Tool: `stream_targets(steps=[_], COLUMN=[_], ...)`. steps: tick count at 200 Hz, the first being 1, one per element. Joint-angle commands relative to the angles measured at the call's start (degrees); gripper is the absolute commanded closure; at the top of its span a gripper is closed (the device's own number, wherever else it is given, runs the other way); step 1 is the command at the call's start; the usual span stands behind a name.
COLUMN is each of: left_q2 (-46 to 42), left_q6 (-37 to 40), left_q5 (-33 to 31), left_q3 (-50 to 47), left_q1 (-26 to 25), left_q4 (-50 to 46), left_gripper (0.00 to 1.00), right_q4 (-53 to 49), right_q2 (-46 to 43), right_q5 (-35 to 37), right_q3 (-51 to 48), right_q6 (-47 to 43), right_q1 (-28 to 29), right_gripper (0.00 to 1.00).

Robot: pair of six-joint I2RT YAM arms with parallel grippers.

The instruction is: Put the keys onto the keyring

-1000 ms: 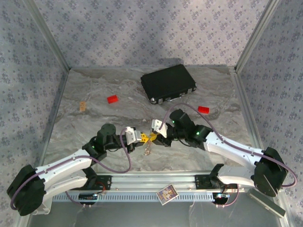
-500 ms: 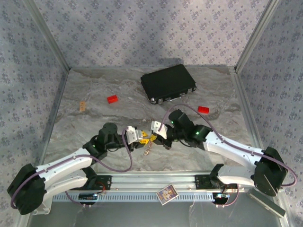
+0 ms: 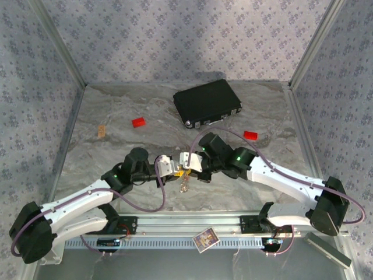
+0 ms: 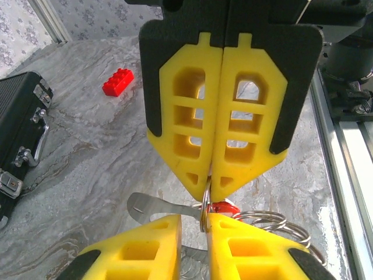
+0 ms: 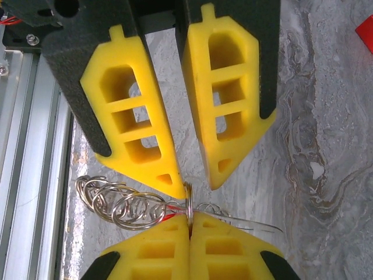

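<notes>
Table (image 3: 93,149) veined grey and white, case (image 3: 207,102) finished black with silver latches, two bricks (image 3: 139,122) coloured red, left gripper (image 4: 197,226) and right gripper (image 5: 189,220) padded yellow on black, keyring (image 5: 188,201) tinted silver, walls (image 3: 175,41) printed lilac floral.

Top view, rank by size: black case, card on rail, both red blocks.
Black rectangular case
Small printed paper card
Left red block and right red block: alike, unranked

black case (image 3: 207,102); red block (image 3: 139,122); second red block (image 3: 250,135); card (image 3: 205,238)
</notes>
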Motion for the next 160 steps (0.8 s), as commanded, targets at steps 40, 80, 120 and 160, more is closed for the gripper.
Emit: stream_targets(steps=[40,80,120,160], left_q2=[0.17,-0.13,-0.76,-0.03], left_q6=[0.47,-0.95,-3.51,-8.56], left_q5=[2.48,2.52,1.93,1.93], left_q3=[0.99,-0.52,-3.56,-7.76], left_q1=[-0.5,-0.5,-0.46,-0.46], left_q4=[1.44,4.29,10.35,21.03], left_gripper=[0.83,0.91,1.0,1.0], right_q4=[2.39,7.85,14.55,29.12], right_q2=[0.58,-1.45,-6.17,-12.08], right_q5=[-0.05,-2.87,-9.56,-17.23], right_q3=[1.53,-1.46,-8.32,-18.8], right_q6=[-0.56,1.87,5.66,13.36], right_q1=[1.99,1.24,-3.1,-8.26], right_gripper=[1.0,1.0,0.79,0.66])
